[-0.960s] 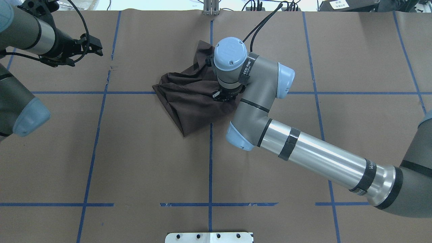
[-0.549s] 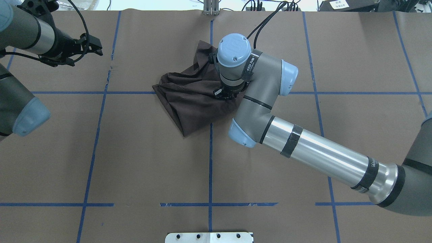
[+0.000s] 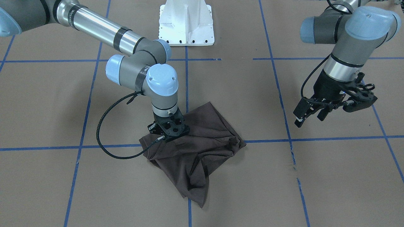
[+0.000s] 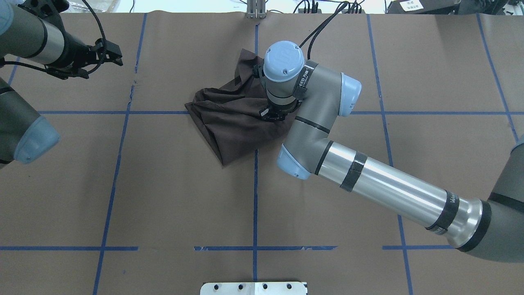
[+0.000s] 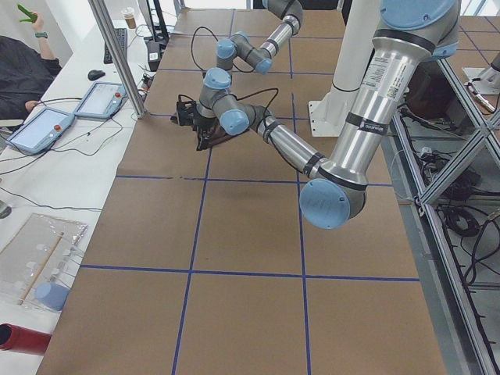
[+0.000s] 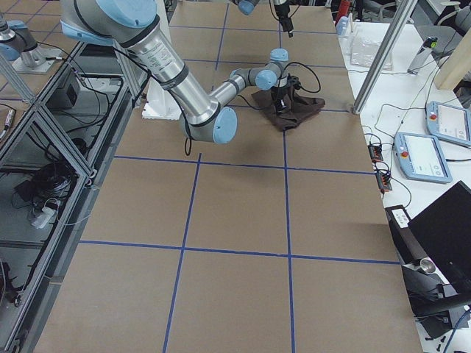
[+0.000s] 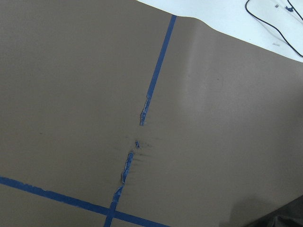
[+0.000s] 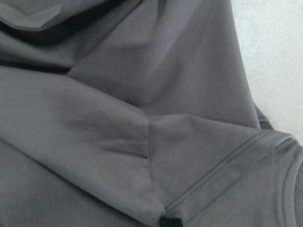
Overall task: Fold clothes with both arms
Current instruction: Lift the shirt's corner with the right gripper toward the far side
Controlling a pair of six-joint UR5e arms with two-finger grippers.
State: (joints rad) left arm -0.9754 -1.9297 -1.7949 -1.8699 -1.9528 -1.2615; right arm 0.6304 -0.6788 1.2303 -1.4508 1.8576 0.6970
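Note:
The dark brown T-shirt (image 3: 202,151) lies crumpled in a heap near the table's middle, also in the overhead view (image 4: 229,123). My right gripper (image 3: 169,134) points straight down into its edge on the robot's right side (image 4: 272,116), fingertips buried in cloth. The right wrist view is filled with folded fabric (image 8: 118,118) whose creases bunch at one black fingertip (image 8: 170,222), so it looks shut on the shirt. My left gripper (image 3: 309,119) hangs open and empty above bare table, far to the shirt's left (image 4: 118,57). Collar, lettering and tags are hidden.
Brown paper with blue tape lines covers the table (image 4: 163,196). The tape is torn below my left gripper (image 7: 137,142). The white pedestal base (image 3: 186,22) stands at the robot's edge. Tablets and cables lie on the white side table (image 5: 39,129).
My right wrist shifted slightly toward the far side over the shirt, then held still. The shirt's outline barely changed. My left arm drifted a little to the left.

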